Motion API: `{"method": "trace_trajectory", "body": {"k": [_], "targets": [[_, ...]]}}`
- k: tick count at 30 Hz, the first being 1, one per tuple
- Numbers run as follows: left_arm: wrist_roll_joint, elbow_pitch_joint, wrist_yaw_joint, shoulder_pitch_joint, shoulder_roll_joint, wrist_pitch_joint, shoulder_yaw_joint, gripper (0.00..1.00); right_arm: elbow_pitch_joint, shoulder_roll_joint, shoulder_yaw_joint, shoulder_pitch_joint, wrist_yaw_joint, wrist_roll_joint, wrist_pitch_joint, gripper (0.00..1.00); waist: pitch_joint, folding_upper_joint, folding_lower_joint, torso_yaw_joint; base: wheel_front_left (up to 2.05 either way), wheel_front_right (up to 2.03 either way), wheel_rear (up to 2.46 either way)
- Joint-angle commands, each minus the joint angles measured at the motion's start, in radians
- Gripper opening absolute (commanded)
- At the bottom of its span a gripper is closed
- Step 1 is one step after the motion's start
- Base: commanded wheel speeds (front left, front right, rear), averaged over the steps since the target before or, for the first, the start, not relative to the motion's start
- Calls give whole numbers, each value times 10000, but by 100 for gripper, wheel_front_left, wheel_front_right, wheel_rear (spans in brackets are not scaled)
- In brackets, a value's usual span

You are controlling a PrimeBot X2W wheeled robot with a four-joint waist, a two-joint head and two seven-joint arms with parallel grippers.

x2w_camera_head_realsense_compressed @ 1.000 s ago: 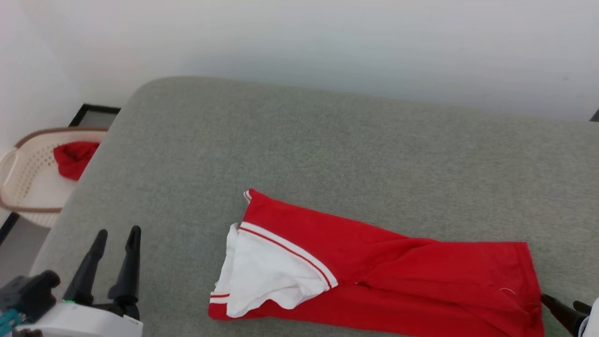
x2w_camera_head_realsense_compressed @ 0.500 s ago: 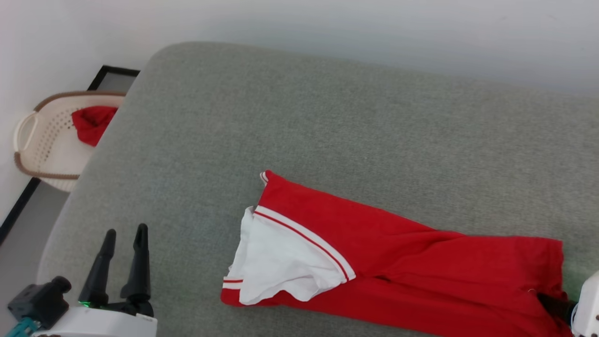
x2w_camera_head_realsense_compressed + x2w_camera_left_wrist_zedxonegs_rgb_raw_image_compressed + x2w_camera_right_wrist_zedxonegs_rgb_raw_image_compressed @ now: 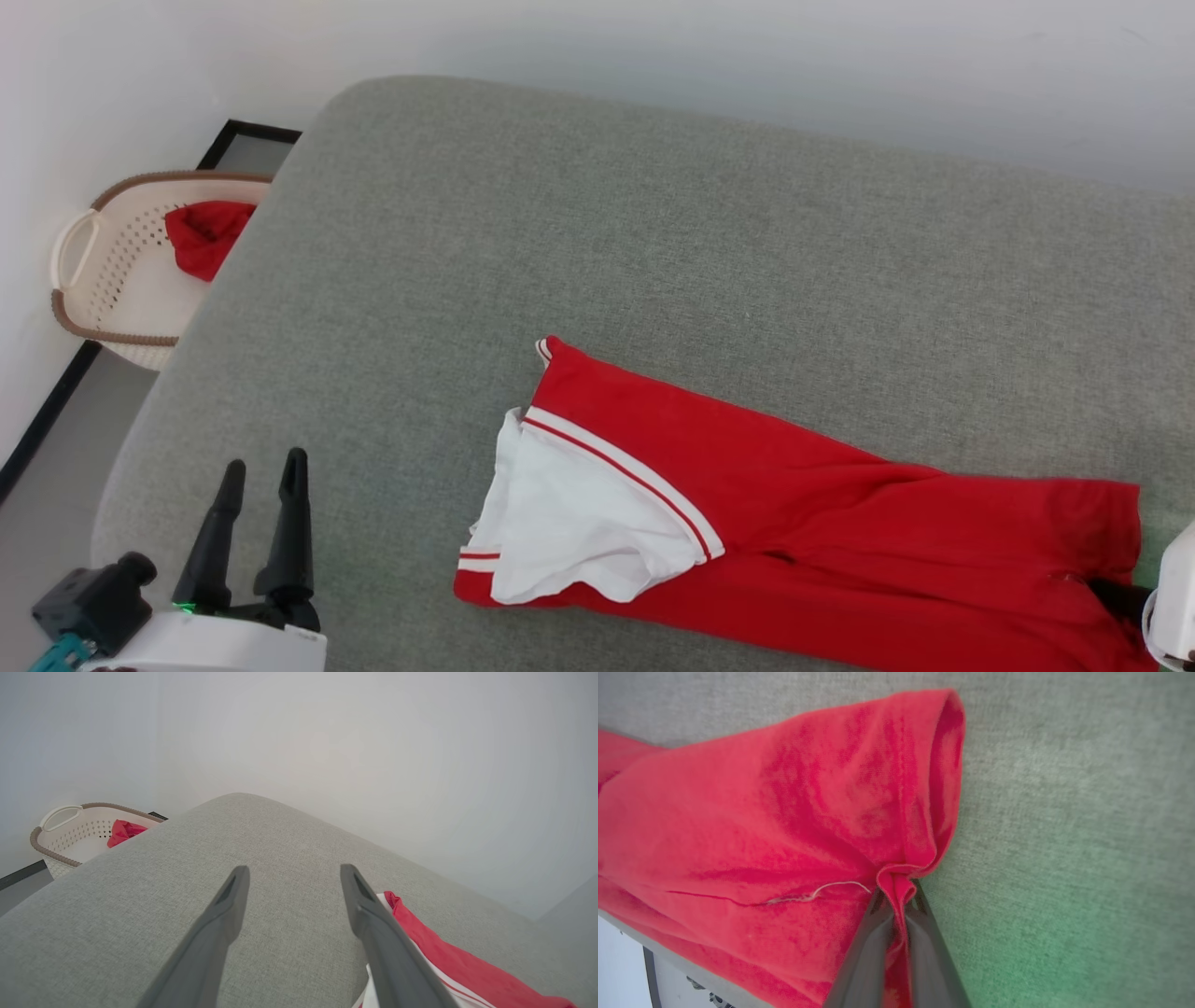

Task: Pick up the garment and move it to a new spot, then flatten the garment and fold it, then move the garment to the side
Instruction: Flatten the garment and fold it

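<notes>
The garment point(image 3: 840, 523), a red shirt with a white sleeve and red-white striped trim, lies folded into a long strip across the near half of the grey cushion point(image 3: 653, 243). Its lettering is hidden. My right gripper point(image 3: 899, 896) is shut on a pinched fold at the garment's point(image 3: 784, 826) right hem edge; in the head view its dark fingers point(image 3: 1116, 597) show at the lower right. Over bare cushion left of the garment point(image 3: 448, 961), my left gripper point(image 3: 261, 471) stands open, holding nothing. The left wrist view shows this gripper's point(image 3: 294, 875) fingers spread wide.
A cream perforated basket point(image 3: 103, 280) with a brown rim stands on the floor past the cushion's left edge, holding a smaller plain red cloth point(image 3: 205, 238). A pale wall runs behind the cushion. The cushion's far half is bare grey fabric.
The head camera has shifted, so the whole scene sits differently. My right gripper has closed on the garment's right hem edge. The left gripper stays open.
</notes>
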Motion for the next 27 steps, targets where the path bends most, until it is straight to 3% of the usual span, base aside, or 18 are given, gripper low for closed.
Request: {"method": "trace_trajectory", "body": {"k": [1, 20, 27], "targets": [[-48, -26, -42, 93, 11, -38, 41, 100, 288, -32, 33, 52, -19, 1, -116, 0, -54, 0, 0, -35, 0, 0, 0], [5, -13, -45, 565, 96, -38, 103, 100, 1298, -1777, -1459, -130, -16, -279, -1200, 0, -788, 0, 0, -843, 0, 0, 0], [-41, 43, -46, 785, 193, -38, 87, 100, 1273, -1870, -1438, -235, -16, -106, -1044, 0, -1137, 0, 0, -1146, 0, 0, 0]]}}
